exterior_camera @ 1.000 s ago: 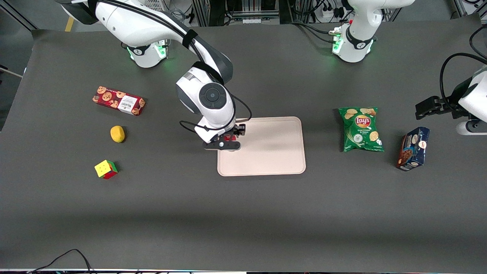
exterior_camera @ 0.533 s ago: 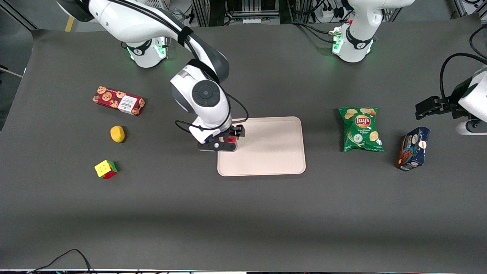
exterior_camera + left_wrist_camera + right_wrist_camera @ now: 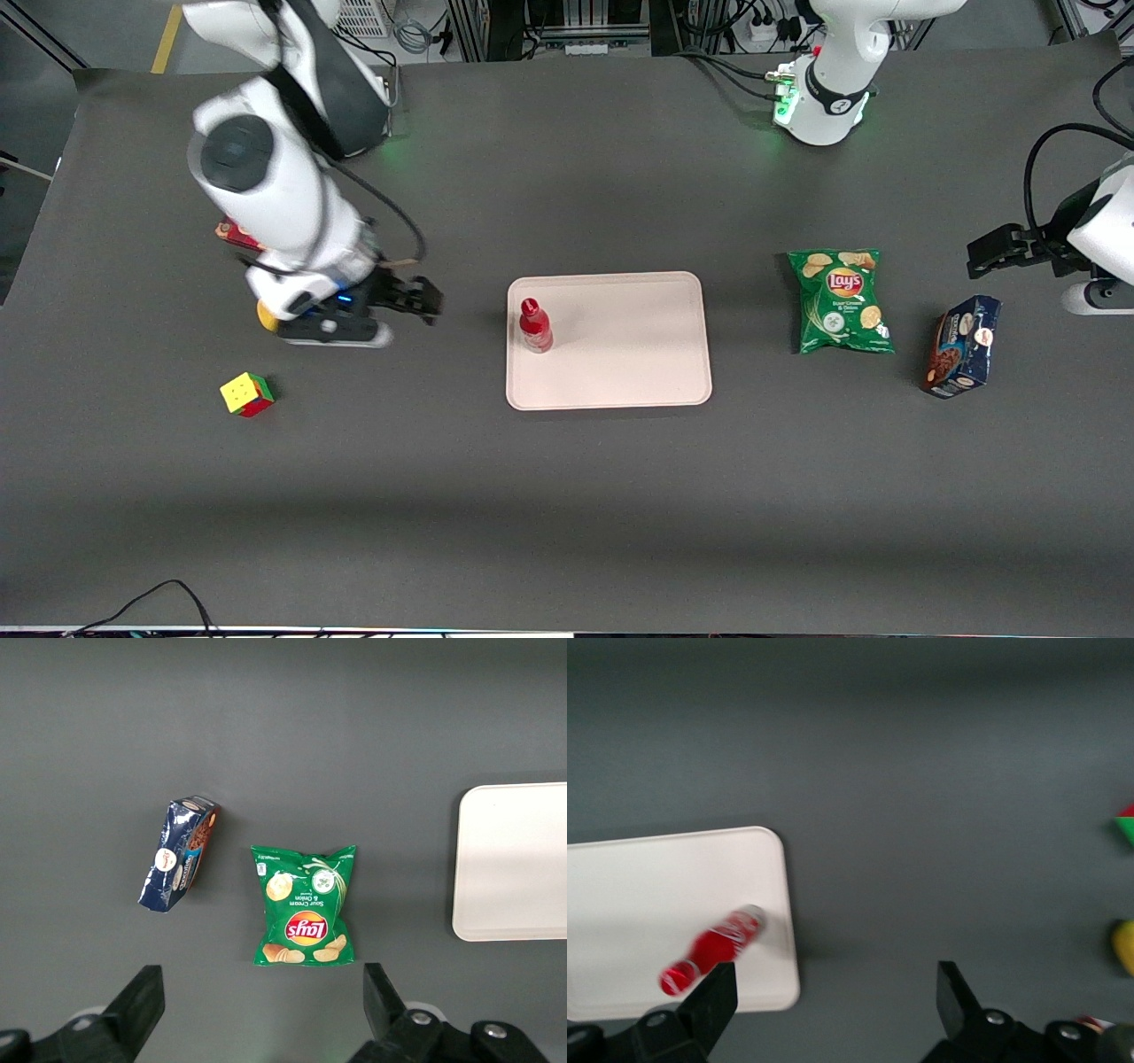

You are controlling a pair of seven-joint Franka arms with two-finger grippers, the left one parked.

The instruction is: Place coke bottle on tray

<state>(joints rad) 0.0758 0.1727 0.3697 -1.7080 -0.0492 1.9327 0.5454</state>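
Note:
The coke bottle (image 3: pixel 534 326), small and all red, stands upright on the pale beige tray (image 3: pixel 629 354), close to the tray's edge toward the working arm's end. My gripper (image 3: pixel 423 299) is open and empty, hovering above the bare table, well clear of the tray toward the working arm's end. In the right wrist view the bottle (image 3: pixel 713 948) stands on the tray (image 3: pixel 638 886) near its rounded corner, and the gripper (image 3: pixel 837 992) has its two black fingers wide apart over the dark table. One end of the tray also shows in the left wrist view (image 3: pixel 514 859).
A colour cube (image 3: pixel 247 394) sits nearer the front camera than my arm. A yellow fruit (image 3: pixel 263 316) and a red cookie box (image 3: pixel 230 234) are mostly hidden by the arm. A green chip bag (image 3: pixel 840 301) and a dark blue box (image 3: pixel 961 346) lie toward the parked arm's end.
My gripper has let go of the coke bottle, leaving it standing on the tray, and the arm has swung away from the tray toward the working arm's end of the table.

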